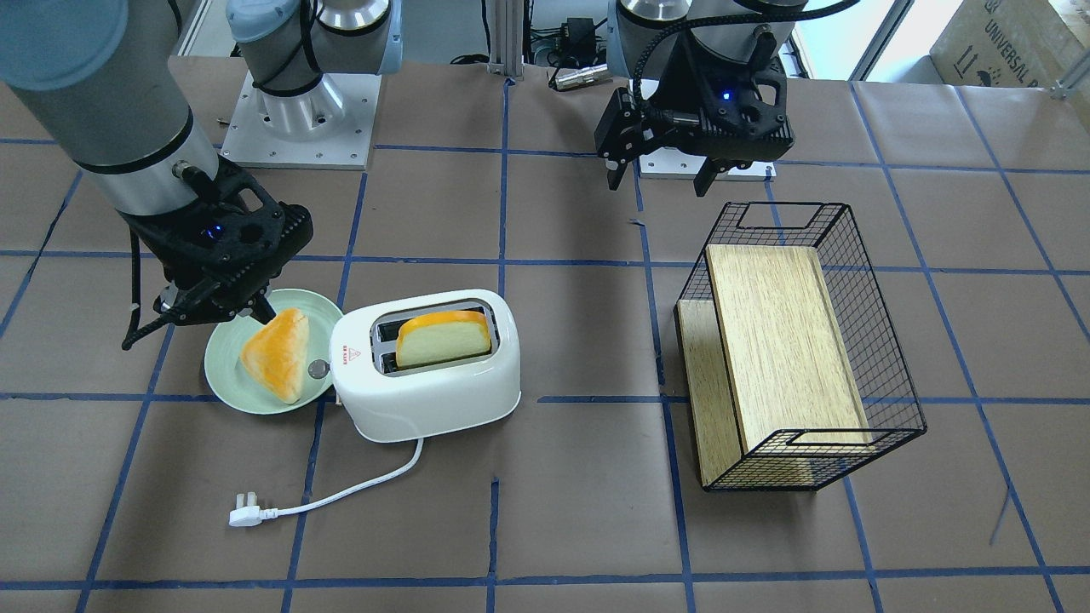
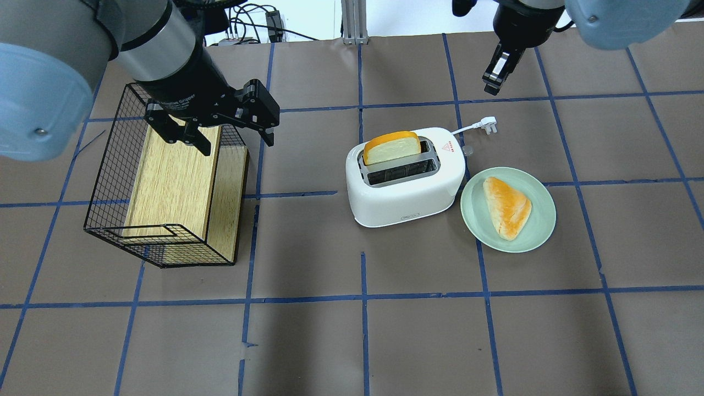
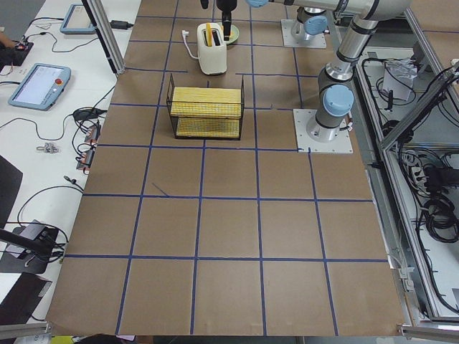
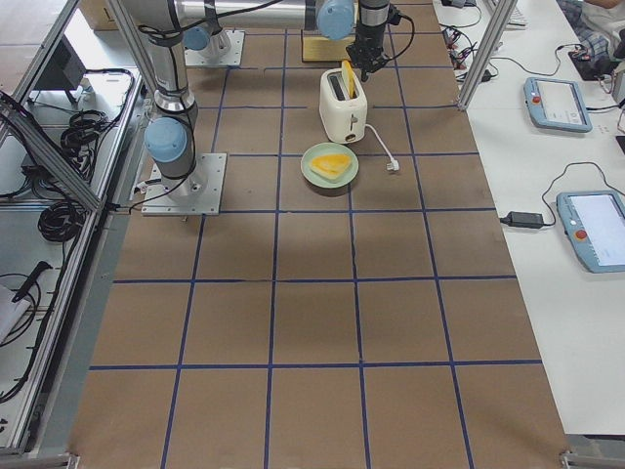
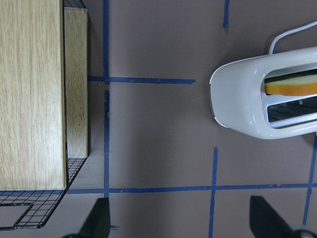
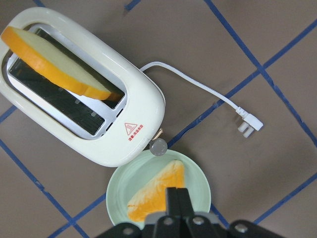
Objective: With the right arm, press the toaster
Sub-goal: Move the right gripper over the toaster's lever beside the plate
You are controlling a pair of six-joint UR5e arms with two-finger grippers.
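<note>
The white two-slot toaster (image 1: 426, 387) stands mid-table with a yellow-crusted bread slice (image 1: 443, 338) upright in one slot. Its grey knob (image 1: 318, 368) faces the green plate (image 1: 220, 375). It also shows in the overhead view (image 2: 404, 187) and the right wrist view (image 6: 124, 124). My right gripper (image 1: 255, 308) is shut and empty. It hovers over the plate's edge beside the toaster's knob end, apart from the toaster; its fingers (image 6: 176, 198) show in the right wrist view. My left gripper (image 2: 236, 142) is open and empty above the table between the wire basket (image 2: 110, 181) and the toaster.
A triangular bread piece (image 2: 507, 206) lies on the plate (image 2: 544, 220). The toaster's white cord ends in a loose plug (image 1: 245, 515) on the table. The black wire basket (image 1: 886, 340), tipped on its side with a wooden board in it, lies on the robot's left half.
</note>
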